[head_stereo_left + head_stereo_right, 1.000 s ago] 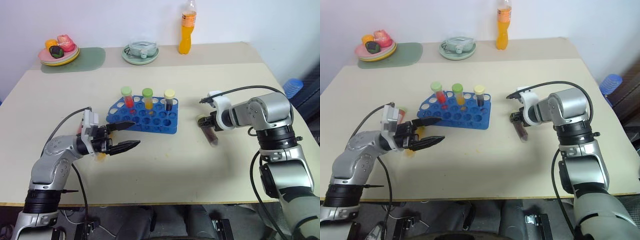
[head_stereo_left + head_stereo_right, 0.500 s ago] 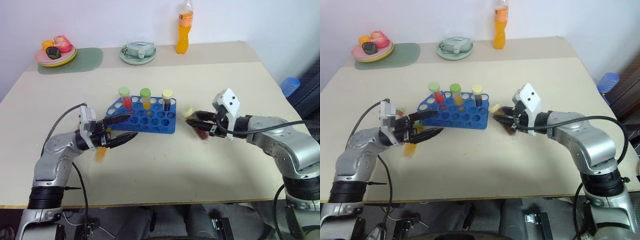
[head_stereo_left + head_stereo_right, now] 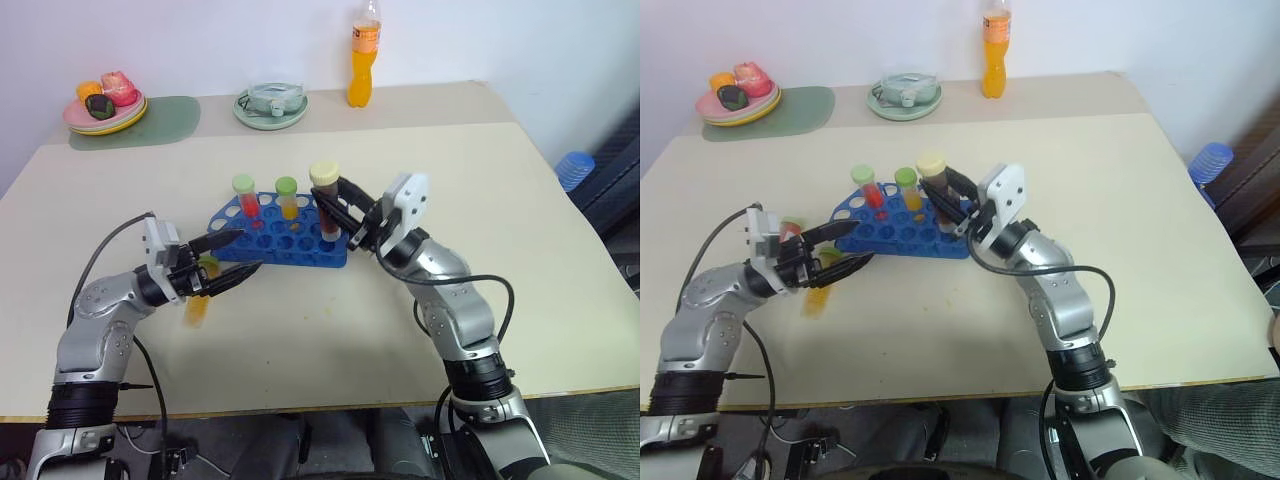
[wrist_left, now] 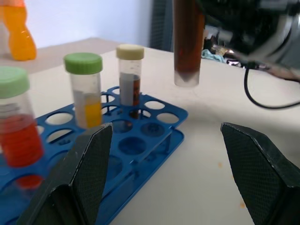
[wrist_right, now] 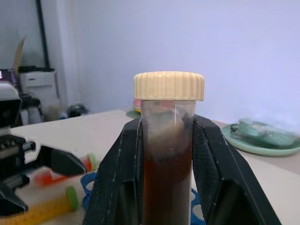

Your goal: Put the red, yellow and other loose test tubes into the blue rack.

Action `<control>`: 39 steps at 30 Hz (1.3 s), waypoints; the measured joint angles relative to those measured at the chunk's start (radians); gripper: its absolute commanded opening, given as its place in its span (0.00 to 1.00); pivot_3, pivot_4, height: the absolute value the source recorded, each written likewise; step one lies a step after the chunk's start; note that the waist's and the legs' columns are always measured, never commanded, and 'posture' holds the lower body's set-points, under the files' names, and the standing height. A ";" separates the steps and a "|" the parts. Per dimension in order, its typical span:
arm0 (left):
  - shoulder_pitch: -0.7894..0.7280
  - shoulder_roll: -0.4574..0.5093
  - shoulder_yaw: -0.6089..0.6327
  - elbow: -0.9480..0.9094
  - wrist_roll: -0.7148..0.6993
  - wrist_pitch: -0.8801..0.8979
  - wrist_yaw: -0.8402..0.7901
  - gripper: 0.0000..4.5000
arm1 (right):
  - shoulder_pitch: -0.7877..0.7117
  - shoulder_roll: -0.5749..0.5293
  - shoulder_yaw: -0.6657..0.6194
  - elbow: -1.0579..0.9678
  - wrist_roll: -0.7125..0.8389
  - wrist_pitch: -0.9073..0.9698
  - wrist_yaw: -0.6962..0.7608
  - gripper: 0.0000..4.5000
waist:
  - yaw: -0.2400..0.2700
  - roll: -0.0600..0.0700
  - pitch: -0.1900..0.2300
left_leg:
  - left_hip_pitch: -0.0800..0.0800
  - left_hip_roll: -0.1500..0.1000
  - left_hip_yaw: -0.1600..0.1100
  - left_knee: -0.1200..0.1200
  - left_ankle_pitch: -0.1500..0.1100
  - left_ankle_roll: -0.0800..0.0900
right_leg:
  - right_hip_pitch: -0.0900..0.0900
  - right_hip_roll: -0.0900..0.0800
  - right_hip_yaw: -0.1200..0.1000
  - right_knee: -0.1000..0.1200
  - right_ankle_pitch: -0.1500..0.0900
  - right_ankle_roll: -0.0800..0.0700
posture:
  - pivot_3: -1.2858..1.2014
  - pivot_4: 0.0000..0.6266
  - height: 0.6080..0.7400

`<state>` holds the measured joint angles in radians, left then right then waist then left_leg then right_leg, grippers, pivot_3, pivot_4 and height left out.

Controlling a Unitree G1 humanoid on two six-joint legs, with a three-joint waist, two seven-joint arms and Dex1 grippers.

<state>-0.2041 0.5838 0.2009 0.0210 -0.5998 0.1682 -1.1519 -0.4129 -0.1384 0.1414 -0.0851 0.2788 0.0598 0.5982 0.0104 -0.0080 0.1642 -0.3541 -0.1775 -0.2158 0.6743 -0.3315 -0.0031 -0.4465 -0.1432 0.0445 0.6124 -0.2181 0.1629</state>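
Now right end effector (image 3: 340, 205) clamped on brown tube with cream cap (image 3: 325, 190), just above right end of blue rack (image 3: 285, 240). Tube near upright, cap up, bottom down toward rack holes. Three tubes stand upright in rack back row. Left end effector (image 3: 235, 255), fingers apart, holding nothing, near rack's left end. Yellow tube (image 3: 198, 305) lies flat on tabletop (image 3: 450, 160), beside left end effector.

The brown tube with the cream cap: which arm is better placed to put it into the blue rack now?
The right arm. Its fingers are shut on the brown tube, upright above the near end of the blue rack. The left gripper is open at the rack's other end, holding nothing.
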 measured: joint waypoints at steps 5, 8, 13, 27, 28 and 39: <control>0.017 0.012 0.023 0.009 -0.002 -0.002 -0.016 0.84 | 0.009 0.001 0.004 0.077 -0.012 -0.056 0.022 0.18 | -0.001 0.000 0.000 | 0.000 0.003 0.000 0.000 -0.001 -0.002 | 0.000 0.004 0.001 0.000 0.001 -0.001 | 0.52 0.24 1.00; 0.051 0.022 0.043 0.009 -0.002 -0.004 -0.028 0.84 | 0.009 0.000 0.013 0.124 -0.027 -0.094 0.047 0.18 | -0.006 0.000 0.000 | 0.001 0.009 0.001 0.000 -0.003 -0.005 | 0.000 0.009 0.001 -0.001 0.002 -0.004 | 0.52 0.24 1.00; 0.075 0.024 0.064 0.009 -0.003 -0.012 -0.041 0.84 | -0.013 0.016 0.012 0.185 -0.029 -0.140 0.058 0.18 | -0.006 0.000 0.000 | 0.007 0.014 0.009 -0.007 -0.003 -0.007 | -0.001 0.011 0.001 -0.001 0.004 -0.008 | 0.52 0.24 1.00; 0.112 0.024 0.090 0.008 -0.003 -0.029 -0.045 0.84 | -0.079 0.078 0.025 0.328 -0.059 -0.226 0.077 0.18 | -0.024 0.000 0.000 | 0.014 0.018 0.019 -0.012 -0.004 -0.006 | -0.001 0.011 0.001 -0.001 0.006 -0.010 | 0.52 0.24 1.00; 0.112 0.024 0.090 0.008 -0.003 -0.030 -0.045 0.84 | -0.082 0.081 0.030 0.334 -0.063 -0.232 0.078 0.18 | -0.024 0.000 0.000 | 0.014 0.018 0.019 -0.012 -0.004 -0.006 | -0.001 0.011 0.001 -0.001 0.006 -0.010 | 0.52 0.24 1.00; 0.113 0.021 0.089 0.009 -0.003 -0.047 -0.043 0.84 | -0.110 0.102 0.045 0.414 -0.081 -0.275 0.091 0.18 | -0.025 0.000 0.000 | 0.015 0.019 0.020 -0.012 -0.004 -0.006 | -0.002 0.012 0.001 -0.001 0.006 -0.010 | 0.52 0.24 1.00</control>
<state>-0.0909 0.6045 0.2903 0.0295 -0.6026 0.1209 -1.1949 -0.5231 -0.0364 0.1859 0.3285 0.1976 -0.2157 0.6894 -0.0147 -0.0077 0.1640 -0.3394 -0.1586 -0.1957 0.6623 -0.3355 -0.0095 -0.4480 -0.1315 0.0453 0.6116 -0.2122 0.1525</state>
